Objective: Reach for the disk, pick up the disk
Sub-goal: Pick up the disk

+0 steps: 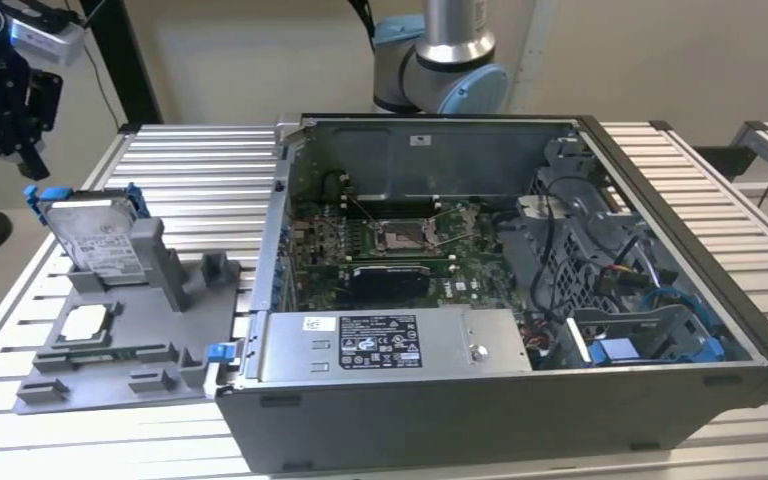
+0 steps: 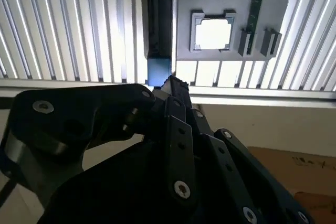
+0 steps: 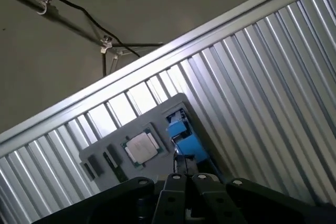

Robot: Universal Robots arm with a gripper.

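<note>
Jaws hang clear of the upright disk (image 1: pixel 95 238), holding nothing; open or closed, I cannot tell.

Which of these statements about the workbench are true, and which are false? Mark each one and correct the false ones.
1. The disk stands on edge in the grey holder. True.
2. The end effector has lifted the disk clear of the holder. False: the disk sits in the holder, and the end effector is up above it.
3. The computer case is closed. False: its side is open and the circuit board inside shows.
4. A square chip lies in a recess of the grey holder, in front of the disk in the exterior view. True.
</note>
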